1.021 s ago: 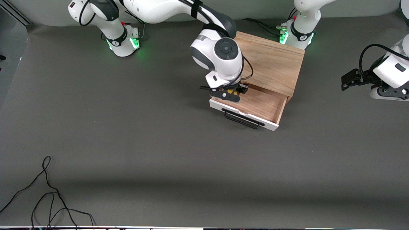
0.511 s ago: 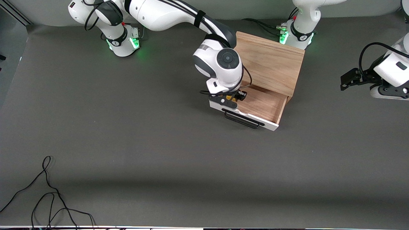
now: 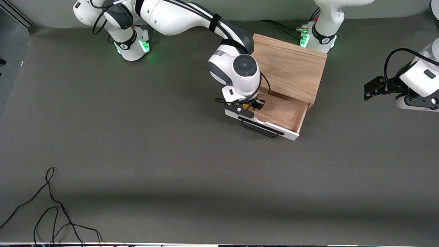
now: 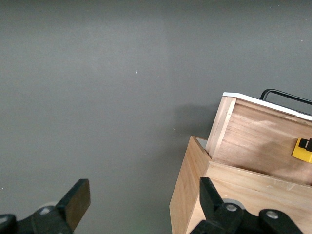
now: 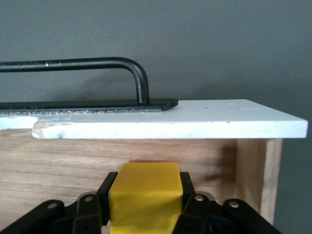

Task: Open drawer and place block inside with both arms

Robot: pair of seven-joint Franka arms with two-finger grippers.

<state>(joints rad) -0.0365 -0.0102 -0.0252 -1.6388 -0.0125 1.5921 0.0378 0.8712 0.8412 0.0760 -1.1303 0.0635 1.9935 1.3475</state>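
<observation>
The drawer (image 3: 281, 111) stands pulled out of the light oak box (image 3: 289, 67), its white front panel and black bar handle (image 3: 259, 127) facing the front camera. My right gripper (image 3: 247, 107) is shut on the yellow block (image 3: 246, 107) and holds it low inside the drawer, at the corner toward the right arm's end. In the right wrist view the block (image 5: 145, 195) sits clamped between the fingers just short of the white panel (image 5: 170, 124). My left gripper (image 3: 374, 85) waits open and empty over bare table at the left arm's end; its view shows the drawer (image 4: 263, 141) and block (image 4: 302, 150).
The green-lit arm bases (image 3: 133, 44) stand along the table's back edge. A loose black cable (image 3: 51, 212) lies near the front edge toward the right arm's end. The grey table (image 3: 171, 154) stretches around the box.
My right gripper has lowered the block a little deeper into the drawer. My left gripper has drifted slightly upward at its end of the table.
</observation>
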